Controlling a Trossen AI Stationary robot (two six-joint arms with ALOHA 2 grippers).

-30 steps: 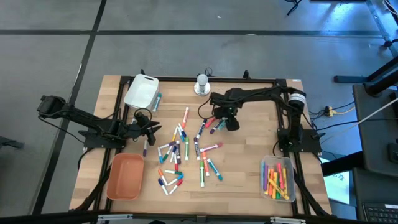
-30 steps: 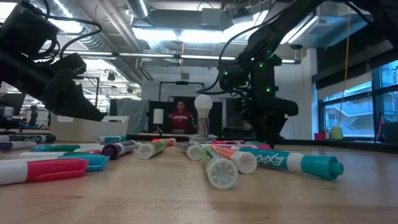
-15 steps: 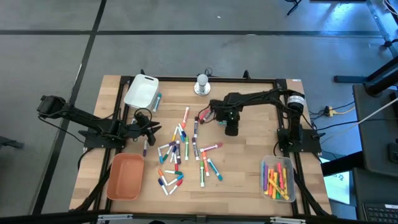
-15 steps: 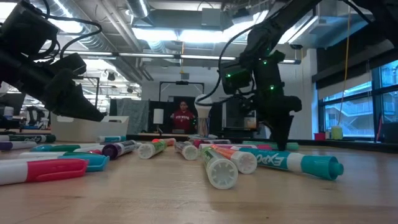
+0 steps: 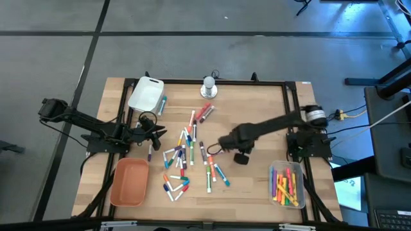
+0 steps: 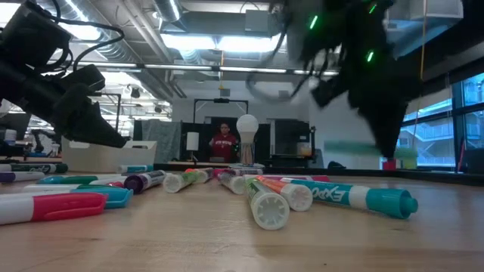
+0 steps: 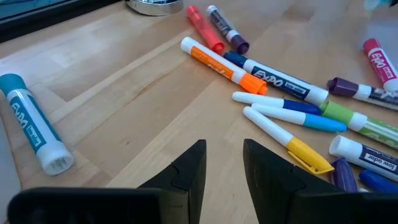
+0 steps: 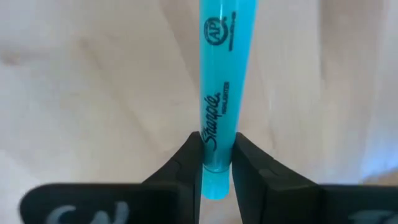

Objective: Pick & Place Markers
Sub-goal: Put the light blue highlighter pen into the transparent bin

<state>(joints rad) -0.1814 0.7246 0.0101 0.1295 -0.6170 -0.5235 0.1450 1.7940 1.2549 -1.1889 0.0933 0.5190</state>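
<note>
1. Over the right half of the table, the right gripper (image 5: 240, 157) is pinched on a turquoise highlighter (image 8: 219, 93); the barrel lies roughly level between the fingers (image 8: 186, 163), its long axis crosswise to the claw.
2. Nearest drop point, by my reading, is the clear tray (image 5: 287, 184) near the table's front right corner, already holding coloured markers and lying just beyond the gripper on the right arm's own side.
3. At the table's left, the left gripper (image 5: 152, 133) waits with its fingers (image 7: 189, 168) narrowly parted and nothing between them; loose markers (image 7: 283, 84) lie scattered ahead of it.
4. Between the two arms, the main scatter of markers (image 5: 186, 154) covers the table's middle, with the orange tray (image 5: 128, 182) and white tray (image 5: 146, 94) on the left side.
5. Hard to make out: the low view shows the right arm only as a dark smear, and from above the held highlighter cannot be picked out under the gripper.
</note>
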